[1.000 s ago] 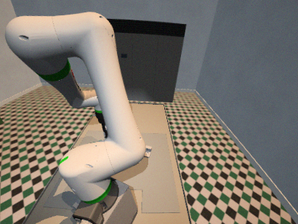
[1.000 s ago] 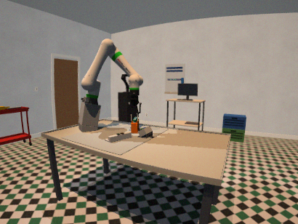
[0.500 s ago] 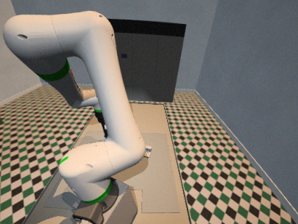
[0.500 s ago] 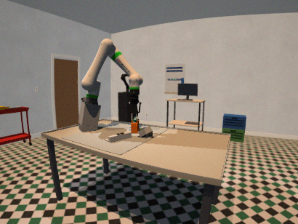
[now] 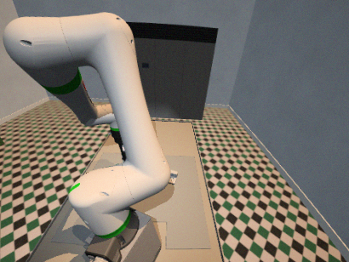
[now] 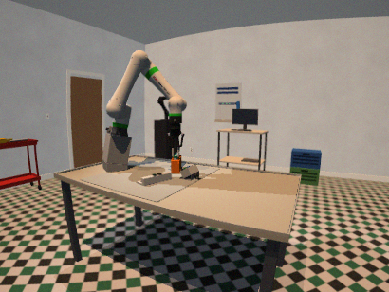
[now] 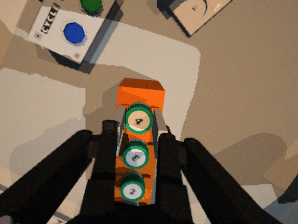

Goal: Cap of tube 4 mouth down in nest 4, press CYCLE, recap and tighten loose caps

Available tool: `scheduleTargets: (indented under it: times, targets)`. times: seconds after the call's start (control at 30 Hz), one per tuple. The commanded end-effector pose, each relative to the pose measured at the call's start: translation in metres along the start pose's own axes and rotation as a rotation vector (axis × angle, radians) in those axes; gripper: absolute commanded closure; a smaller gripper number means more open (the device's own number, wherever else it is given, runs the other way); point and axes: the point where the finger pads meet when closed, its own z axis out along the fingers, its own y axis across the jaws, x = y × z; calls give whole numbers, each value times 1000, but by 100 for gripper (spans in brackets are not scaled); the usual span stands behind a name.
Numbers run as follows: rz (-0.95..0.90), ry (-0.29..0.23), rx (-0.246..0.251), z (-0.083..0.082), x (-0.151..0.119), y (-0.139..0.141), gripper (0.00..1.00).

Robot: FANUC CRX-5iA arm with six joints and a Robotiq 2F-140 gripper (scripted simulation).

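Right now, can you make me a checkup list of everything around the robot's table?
Surface: tan table with a grey mat under the work.
Job's things: orange decapping station holds green caps; cap 4, cap 3 and cap 2 all sit on their tubes. Blue key and green key on the console; cap tray beside it.
Clutter: nothing seen.
Gripper: gripper shut on cap 4.
Cables: nothing seen.
Surroundings: red cart, brown door, monitor on a stand, blue and green crates, checkered floor.
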Motion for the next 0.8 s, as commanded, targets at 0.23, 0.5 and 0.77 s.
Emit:
scheduleTargets:
  times: [0.23,0.5,0.77]
  targets:
    - [0,0,0,-29,0,0,100]
    - [-167,0,0,-34,14,9,100]
    - [-583,0,0,-34,49,32,100]
